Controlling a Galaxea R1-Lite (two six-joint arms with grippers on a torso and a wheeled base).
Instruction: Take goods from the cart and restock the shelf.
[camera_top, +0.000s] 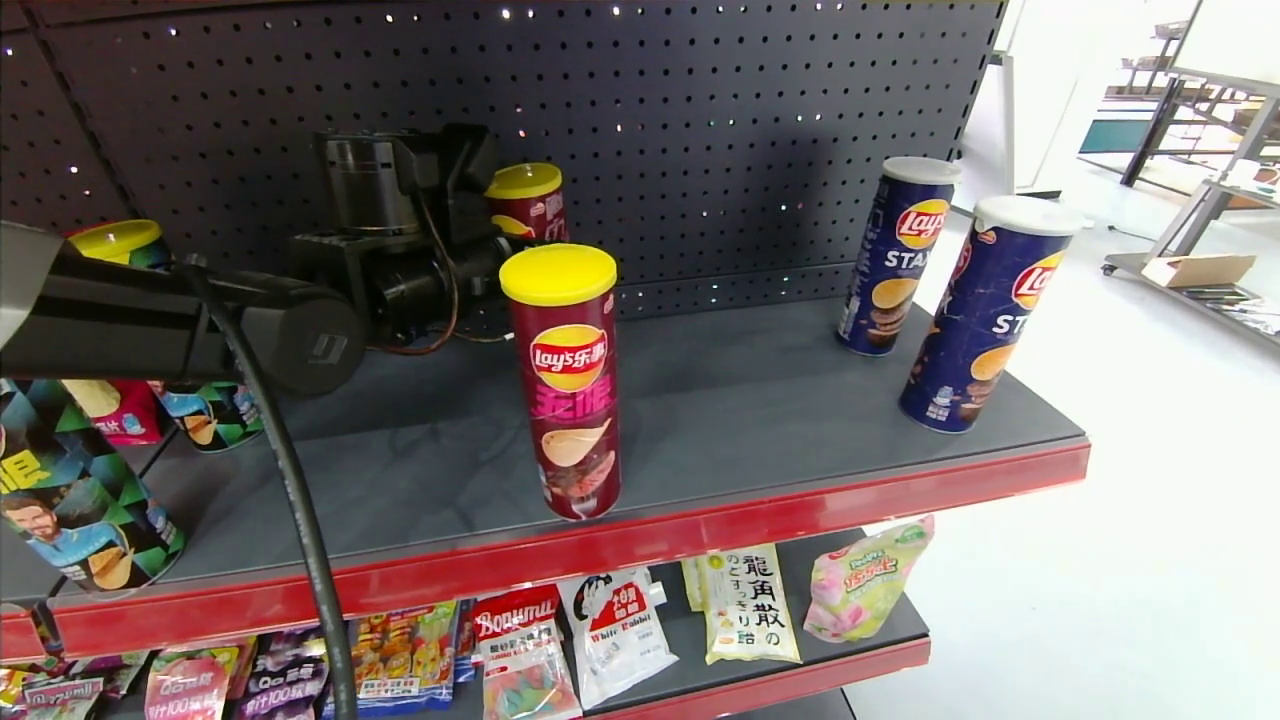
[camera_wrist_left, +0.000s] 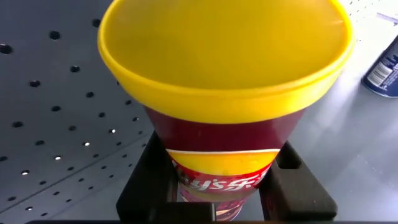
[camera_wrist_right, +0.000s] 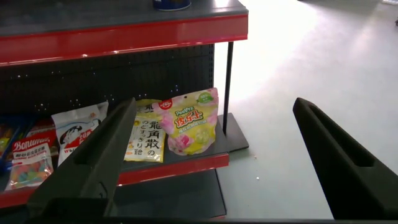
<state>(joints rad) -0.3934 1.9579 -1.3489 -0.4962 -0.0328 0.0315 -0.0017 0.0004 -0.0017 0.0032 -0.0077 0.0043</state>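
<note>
Left hand (camera_wrist_left: 217, 193): black fingers (camera_wrist_left: 143, 183) clamped on either side of a red tube (camera_top: 527, 203), a glossy cylinder with a yellow plastic lid. It is upright over the back of the matte grey shelf (camera_top: 760, 400), just by the perforated pegboard (camera_top: 700, 120).
Second red tube (camera_top: 570, 400): same make, at its 5 o'clock, near the red front lip.
Blue tubes (camera_top: 895, 260): two, white lids, at 3 o'clock.
Right hand (camera_wrist_right: 216, 104): spread wide, empty, facing soft bags (camera_wrist_right: 189, 121) on the lower shelf (camera_wrist_right: 180, 169).

far right: metal-framed table (camera_top: 1215, 95) | near it, lower: open cardboard box (camera_top: 1198, 269) on a low grey platform (camera_top: 1128, 263) | right: pale floor (camera_top: 1100, 600)
</note>
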